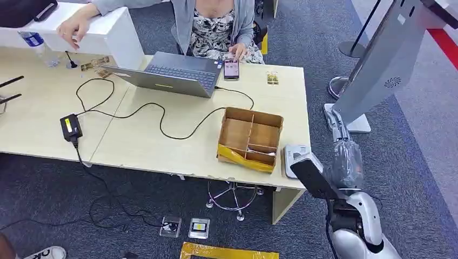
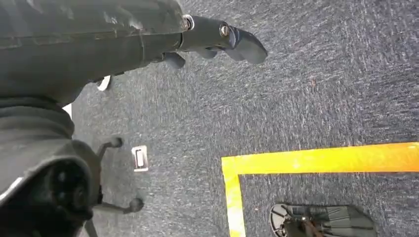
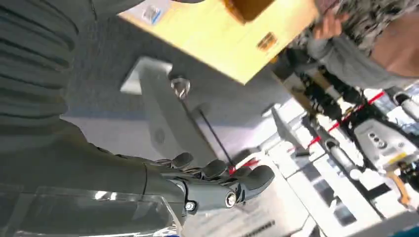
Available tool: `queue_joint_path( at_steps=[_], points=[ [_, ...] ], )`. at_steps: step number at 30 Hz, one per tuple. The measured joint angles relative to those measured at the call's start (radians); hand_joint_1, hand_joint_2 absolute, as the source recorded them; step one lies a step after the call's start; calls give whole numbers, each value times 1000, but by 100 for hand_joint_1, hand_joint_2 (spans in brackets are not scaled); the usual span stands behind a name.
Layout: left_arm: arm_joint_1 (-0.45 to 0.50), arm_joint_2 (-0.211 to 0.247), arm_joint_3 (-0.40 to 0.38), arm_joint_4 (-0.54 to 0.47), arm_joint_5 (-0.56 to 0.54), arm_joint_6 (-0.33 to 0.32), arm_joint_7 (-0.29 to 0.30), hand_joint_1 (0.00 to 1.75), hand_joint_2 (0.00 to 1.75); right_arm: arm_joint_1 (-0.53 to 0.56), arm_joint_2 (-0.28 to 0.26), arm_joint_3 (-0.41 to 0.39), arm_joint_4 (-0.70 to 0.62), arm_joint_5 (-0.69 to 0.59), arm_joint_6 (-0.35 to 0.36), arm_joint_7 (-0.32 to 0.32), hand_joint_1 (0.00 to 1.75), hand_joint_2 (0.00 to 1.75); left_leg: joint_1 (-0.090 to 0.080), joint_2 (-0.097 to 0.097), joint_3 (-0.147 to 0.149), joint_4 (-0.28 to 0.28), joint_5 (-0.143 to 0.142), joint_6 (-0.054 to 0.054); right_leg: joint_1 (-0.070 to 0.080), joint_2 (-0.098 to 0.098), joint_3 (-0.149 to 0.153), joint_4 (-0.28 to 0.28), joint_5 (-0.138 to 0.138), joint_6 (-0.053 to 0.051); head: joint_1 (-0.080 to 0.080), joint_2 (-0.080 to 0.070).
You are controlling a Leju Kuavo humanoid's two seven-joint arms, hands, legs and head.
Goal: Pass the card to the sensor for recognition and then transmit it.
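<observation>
The white sensor box (image 1: 292, 157) sits at the table's front right corner, beside a divided cardboard box (image 1: 250, 138). A small gold-patterned card (image 1: 273, 78) lies flat on the far side of the table near the seated person; it also shows in the right wrist view (image 3: 269, 42). My right hand (image 1: 345, 161) is raised just right of the sensor, past the table's edge, its fingers (image 3: 222, 183) stretched out with nothing in them. A dark flat part (image 1: 312, 177) at that wrist overlaps the sensor. My left hand (image 2: 217, 38) hangs over the carpet, its fingers straight and holding nothing.
A person sits behind the table with a phone (image 1: 231, 68) and a grey laptop (image 1: 175, 73). A black cable and power adapter (image 1: 71, 127) cross the tabletop. A slanted grey kiosk stand (image 1: 378, 65) rises to my right. Yellow tape (image 2: 316, 159) marks the floor.
</observation>
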Motion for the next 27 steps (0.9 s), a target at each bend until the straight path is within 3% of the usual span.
queue_joint_path(
  at_steps=[6,12,19,27],
  points=[
    [-18,-14,-2,0,-40,7,-2,0,0,-181,-43,195,134,-231,-9,-90,0,175,0,0,0,0,0,0,0,0,0,0,0,0,-1,0],
    [-23,-22,-2,0,-44,14,-14,0,0,-309,-61,360,242,-325,-18,-99,0,175,0,0,0,0,0,0,0,0,-1,0,0,0,0,0],
    [-20,-34,-2,0,-39,27,-21,0,0,-349,-67,476,312,-410,-90,-100,0,175,0,0,-1,0,0,0,0,-1,-1,0,0,0,0,0],
    [-16,-29,-2,0,-26,5,-9,0,0,-348,-67,548,359,-434,-141,-87,0,175,0,0,-1,0,0,0,0,0,-1,0,0,0,0,0]
  ],
)
